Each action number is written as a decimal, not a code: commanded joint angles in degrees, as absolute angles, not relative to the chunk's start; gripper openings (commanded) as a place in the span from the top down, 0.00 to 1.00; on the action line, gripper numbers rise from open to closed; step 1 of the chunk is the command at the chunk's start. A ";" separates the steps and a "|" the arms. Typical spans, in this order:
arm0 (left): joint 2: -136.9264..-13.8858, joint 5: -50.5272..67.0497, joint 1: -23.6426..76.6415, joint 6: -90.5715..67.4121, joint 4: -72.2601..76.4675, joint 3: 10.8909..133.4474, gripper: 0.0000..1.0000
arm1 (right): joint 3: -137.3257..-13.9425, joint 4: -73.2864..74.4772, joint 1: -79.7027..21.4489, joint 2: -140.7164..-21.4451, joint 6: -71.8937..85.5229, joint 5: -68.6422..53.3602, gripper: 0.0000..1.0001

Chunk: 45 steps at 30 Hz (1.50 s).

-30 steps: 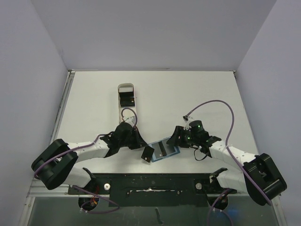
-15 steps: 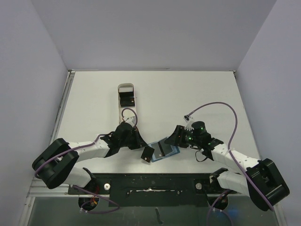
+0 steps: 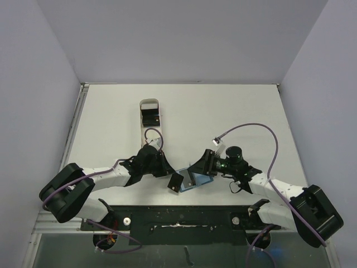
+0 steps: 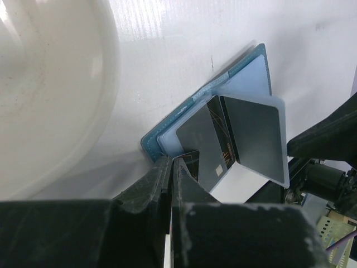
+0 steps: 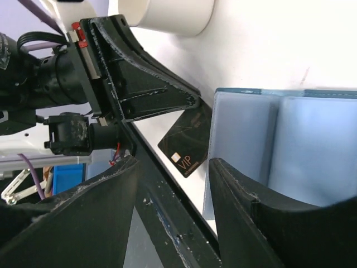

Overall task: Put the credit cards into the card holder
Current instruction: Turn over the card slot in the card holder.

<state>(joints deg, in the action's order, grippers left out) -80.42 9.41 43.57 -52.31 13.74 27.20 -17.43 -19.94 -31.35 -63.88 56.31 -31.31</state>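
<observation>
While both arms reach inward over the white table (image 3: 240, 111), the teal-blue card holder (image 3: 199, 180) lies open on it with one inner leaf raised, between the two end effectors. A long white tray (image 3: 140, 132) sits on the far side of the card holder, off toward the left arm and well apart from it. Just left of the card holder, the left end effector (image 4: 170, 166) is clenched on the corner of a black credit card (image 4: 199, 142). It holds the card tilted, its free end reaching to the card holder's near-left edge and over the pale inner panel. At the card holder's right side, the right end effector (image 5: 174, 167) has its jaws apart with nothing pinched between them. One of its fingers (image 5: 262, 223) hangs over the card holder's pale blue pockets; whether it presses on them cannot be told. From the right wrist, the held card shows gold lettering just beside the card holder's edge. A second card (image 3: 150, 118), black as well, rests inside the tray, far from the card holder.
</observation>
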 commanded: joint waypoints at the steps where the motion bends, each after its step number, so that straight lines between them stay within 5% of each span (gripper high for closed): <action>1: -80.60 10.32 43.68 -52.62 16.46 28.29 1.00 | -19.29 -26.18 -33.59 -65.07 58.47 -31.86 0.47; 14: -62.80 0.77 42.38 -54.73 1.44 28.41 1.00 | -21.92 -27.29 -36.48 -70.72 58.56 -29.13 0.47; 20: -57.61 5.04 42.19 -53.99 7.98 26.76 1.00 | -27.63 -10.17 -36.74 -68.11 49.10 -22.46 0.50; 25: -60.41 11.01 42.32 -55.91 13.06 27.28 1.00 | -31.30 -0.52 -36.12 -63.33 43.15 -16.11 0.51; 34: -61.78 9.28 42.19 -57.95 12.06 26.53 1.00 | -24.79 -15.20 -36.42 -69.08 50.68 -21.40 0.52; 45: -72.06 16.28 42.70 -61.96 27.27 25.23 1.00 | -30.97 8.03 -32.54 -66.88 38.58 -5.07 0.50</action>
<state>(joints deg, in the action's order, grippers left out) -69.28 13.02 42.54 -60.34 17.30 24.56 -27.68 1.89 -34.46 -67.96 43.97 -11.62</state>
